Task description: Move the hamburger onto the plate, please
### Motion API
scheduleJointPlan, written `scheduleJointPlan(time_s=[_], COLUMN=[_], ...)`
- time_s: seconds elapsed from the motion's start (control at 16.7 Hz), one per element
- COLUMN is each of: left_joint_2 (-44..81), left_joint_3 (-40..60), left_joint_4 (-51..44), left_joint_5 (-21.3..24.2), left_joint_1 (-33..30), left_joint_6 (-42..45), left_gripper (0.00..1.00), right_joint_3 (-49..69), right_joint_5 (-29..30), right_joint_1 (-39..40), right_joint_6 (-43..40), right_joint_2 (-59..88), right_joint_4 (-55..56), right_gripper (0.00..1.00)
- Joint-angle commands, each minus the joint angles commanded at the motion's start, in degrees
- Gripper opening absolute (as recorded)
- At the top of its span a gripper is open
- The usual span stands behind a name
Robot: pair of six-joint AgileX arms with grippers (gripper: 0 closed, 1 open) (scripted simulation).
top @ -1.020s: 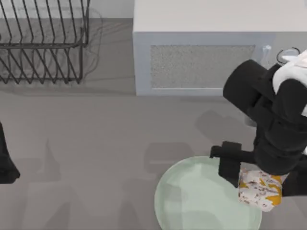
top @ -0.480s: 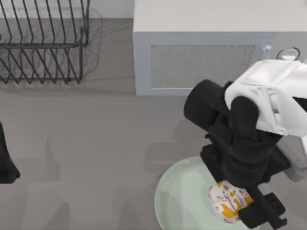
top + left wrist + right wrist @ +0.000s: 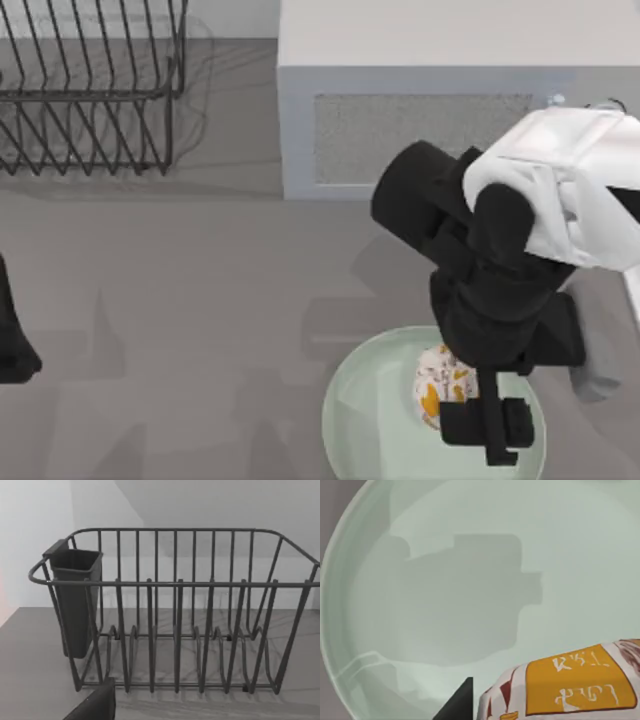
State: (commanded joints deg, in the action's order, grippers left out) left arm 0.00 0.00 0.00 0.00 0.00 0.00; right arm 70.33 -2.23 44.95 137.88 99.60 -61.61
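The plate, a large pale mint-green dish, lies at the front of the table, right of centre. My right gripper hangs over its middle, shut on the hamburger, a small white wrapped lump with orange and brown blotches. In the right wrist view the hamburger sits close to the camera beside a dark fingertip. Its shadow falls on the bare plate beneath. My left gripper is parked at the table's left edge.
A dark wire dish rack stands at the back left; the left wrist view shows the rack with a dark cutlery cup on one end. A pale grey microwave fills the back right. Bare grey table lies between them.
My right arm has swung left and turned, carrying the hamburger from over the plate's right rim to over its middle. The left arm has stayed put.
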Motion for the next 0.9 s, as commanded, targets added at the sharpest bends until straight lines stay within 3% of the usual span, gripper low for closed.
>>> scheduleJointPlan(time_s=[0.42,0.9], left_joint_2=[0.0,0.0], left_joint_3=[0.0,0.0], left_joint_4=[0.0,0.0], left_joint_5=[0.0,0.0], left_joint_1=[0.0,0.0], left_joint_6=[0.0,0.0], left_gripper=[1.0,1.0], right_joint_3=[-0.29,-6.02], right_joint_5=[0.05,0.02], right_joint_1=[0.17,0.59], right_joint_6=[0.73,1.45], right_joint_2=[0.04,3.84], right_joint_4=[0.27,10.14], right_gripper=[0.0,0.0])
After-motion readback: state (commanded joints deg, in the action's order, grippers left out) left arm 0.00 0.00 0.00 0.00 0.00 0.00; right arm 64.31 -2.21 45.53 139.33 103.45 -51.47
